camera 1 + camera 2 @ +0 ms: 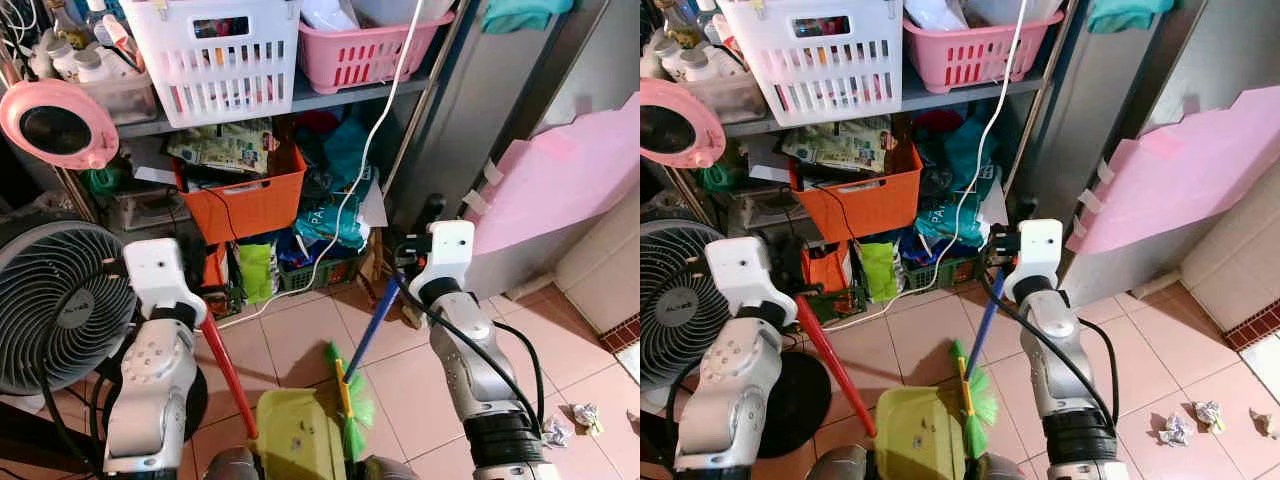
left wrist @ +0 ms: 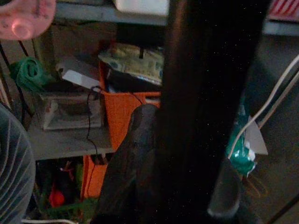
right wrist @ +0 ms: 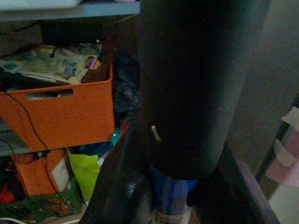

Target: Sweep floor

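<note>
Terracotta floor tiles (image 1: 300, 340) run up to a cluttered metal shelf unit (image 1: 330, 95) holding a white basket (image 1: 215, 55), a pink basket (image 1: 365, 50) and, one level lower, an orange bin (image 1: 245, 200). A round fan (image 1: 55, 300) stands at the shelf unit's left end.

Left eye view: the left gripper (image 1: 192, 262) is raised in front of the orange bin, at the upper end of a red handle (image 1: 228, 372) that slopes down to a yellow-green dustpan (image 1: 295, 435) on the tiles. The right gripper (image 1: 412, 262) is at the top of a blue broom handle (image 1: 368, 330); the green broom bristles (image 1: 352, 400) rest beside the dustpan's right edge.

Right eye view: crumpled paper scraps (image 1: 1190, 422) lie on the tiles, well apart from the broom, toward the right edge of the floor.

Left wrist view: dark fingers (image 2: 135, 158) close alongside a thick dark shaft; the view is dim, so full closure is probable, not certain.

Right wrist view: fingers (image 3: 121, 186) are clamped around the blue handle.
</note>
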Motion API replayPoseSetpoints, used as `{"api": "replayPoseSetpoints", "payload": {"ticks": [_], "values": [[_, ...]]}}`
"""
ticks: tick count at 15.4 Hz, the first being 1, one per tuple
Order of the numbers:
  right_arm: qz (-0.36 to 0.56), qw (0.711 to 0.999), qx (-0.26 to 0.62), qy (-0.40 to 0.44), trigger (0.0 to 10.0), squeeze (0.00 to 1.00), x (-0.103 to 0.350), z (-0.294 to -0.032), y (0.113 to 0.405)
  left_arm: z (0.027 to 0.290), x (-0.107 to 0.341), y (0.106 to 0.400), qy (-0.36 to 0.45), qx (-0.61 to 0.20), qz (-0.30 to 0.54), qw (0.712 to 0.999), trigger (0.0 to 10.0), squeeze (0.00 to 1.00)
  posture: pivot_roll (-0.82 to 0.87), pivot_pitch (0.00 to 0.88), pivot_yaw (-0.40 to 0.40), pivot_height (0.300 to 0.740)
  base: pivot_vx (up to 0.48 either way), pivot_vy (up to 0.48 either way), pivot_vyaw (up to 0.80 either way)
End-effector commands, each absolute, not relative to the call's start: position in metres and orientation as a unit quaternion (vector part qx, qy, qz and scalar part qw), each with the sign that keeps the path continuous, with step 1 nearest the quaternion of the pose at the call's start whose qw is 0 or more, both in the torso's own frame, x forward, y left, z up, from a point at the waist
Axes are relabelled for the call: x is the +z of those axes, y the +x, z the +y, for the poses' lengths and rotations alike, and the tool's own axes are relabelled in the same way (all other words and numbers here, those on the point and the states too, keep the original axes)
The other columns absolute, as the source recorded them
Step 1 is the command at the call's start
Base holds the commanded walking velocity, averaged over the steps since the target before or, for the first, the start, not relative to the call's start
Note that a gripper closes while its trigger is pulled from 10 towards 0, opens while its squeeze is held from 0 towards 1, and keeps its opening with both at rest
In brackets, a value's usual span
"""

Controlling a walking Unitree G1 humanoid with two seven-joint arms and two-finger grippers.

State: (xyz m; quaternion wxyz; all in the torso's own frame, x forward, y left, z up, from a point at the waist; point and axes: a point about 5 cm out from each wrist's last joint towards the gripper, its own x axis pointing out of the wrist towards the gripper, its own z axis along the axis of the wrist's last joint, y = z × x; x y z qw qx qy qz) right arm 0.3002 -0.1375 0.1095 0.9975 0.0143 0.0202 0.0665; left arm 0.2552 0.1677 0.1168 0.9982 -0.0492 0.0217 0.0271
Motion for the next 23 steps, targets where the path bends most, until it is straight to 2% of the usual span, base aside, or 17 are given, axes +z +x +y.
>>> {"api": "replayPoseSetpoints", "payload": {"ticks": [1,2,3,4,6,11,21,23], "values": [[0.005,0.998,0.041,-0.037,10.0,0.00,0.114,-0.149,0.299,0.168,0.114,0.252,-0.040,0.024,0.032,0.998,10.0,0.00,0.03,0.071,-0.035,0.740,0.000,0.000,0.00],[-0.002,0.999,0.025,-0.035,10.0,0.00,0.116,-0.154,0.300,0.168,0.114,0.253,-0.030,0.019,0.035,0.999,10.0,0.00,0.03,0.070,-0.033,0.740,0.000,0.000,0.00],[-0.012,0.999,0.018,-0.046,10.0,0.00,0.121,-0.155,0.303,0.169,0.119,0.256,0.049,0.022,0.022,0.998,10.0,0.00,0.03,0.069,-0.031,0.740,0.000,0.000,0.00],[-0.017,0.999,0.015,-0.048,10.0,0.00,0.124,-0.156,0.304,0.165,0.118,0.258,-0.002,0.013,0.029,0.999,10.0,0.00,0.03,0.069,-0.030,0.740,0.000,0.000,0.00],[-0.006,0.999,0.007,-0.040,10.0,0.00,0.121,-0.158,0.303,0.160,0.118,0.259,-0.020,0.004,0.032,0.999,10.0,0.00,0.02,0.075,-0.029,0.740,0.000,0.000,0.00],[0.006,0.999,0.002,-0.037,10.0,0.00,0.117,-0.157,0.303,0.166,0.119,0.259,0.003,0.018,0.026,0.999,10.0,0.00,0.03,0.081,-0.027,0.740,0.000,0.000,-0.80],[0.026,0.998,-0.047,-0.043,10.0,0.00,0.109,-0.172,0.302,0.148,0.119,0.261,-0.023,-0.035,0.035,0.999,10.0,0.00,0.01,0.074,-0.021,0.740,0.000,0.000,-0.80],[0.029,0.997,-0.050,-0.044,10.0,0.00,0.108,-0.174,0.302,0.145,0.118,0.262,-0.026,-0.037,0.037,0.998,10.0,0.00,0.01,0.078,-0.026,0.740,0.000,-0.313,-0.80]]}}
